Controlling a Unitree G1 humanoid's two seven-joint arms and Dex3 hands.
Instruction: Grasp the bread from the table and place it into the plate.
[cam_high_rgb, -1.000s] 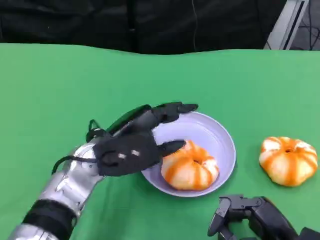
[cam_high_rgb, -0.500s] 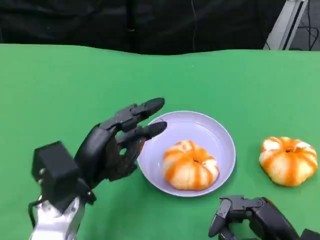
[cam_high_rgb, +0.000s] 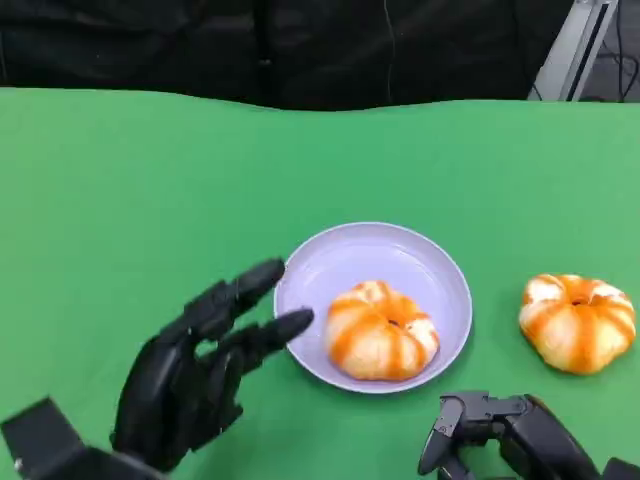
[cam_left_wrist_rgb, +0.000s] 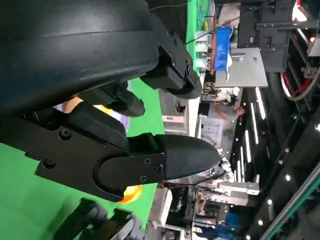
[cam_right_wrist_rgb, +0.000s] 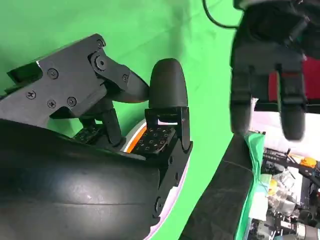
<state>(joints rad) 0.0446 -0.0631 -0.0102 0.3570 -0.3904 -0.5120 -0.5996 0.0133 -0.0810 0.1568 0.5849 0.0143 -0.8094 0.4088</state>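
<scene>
One bread (cam_high_rgb: 380, 331) sits in the plate (cam_high_rgb: 420, 262); a second bread (cam_high_rgb: 577, 321) lies on the green surface (cam_high_rgb: 150, 180), apart to the right. The left robot hand (cam_high_rgb: 200, 375) is spread and empty beside the plate's rim, too high to nudge it. The right robot hand (cam_high_rgb: 505, 432) is low; I cannot tell its state. No writing is legible.

Robotics lab/workshop: green test table (cam_high_rgb: 150, 170) w/ black backdrop (cam_high_rgb: 250, 45); left wrist view shows ceiling strip lights (cam_left_wrist_rgb: 248, 142), metal racks (cam_left_wrist_rgb: 270, 30), blue bins (cam_left_wrist_rgb: 222, 45), person (cam_left_wrist_rgb: 222, 110) behind.
</scene>
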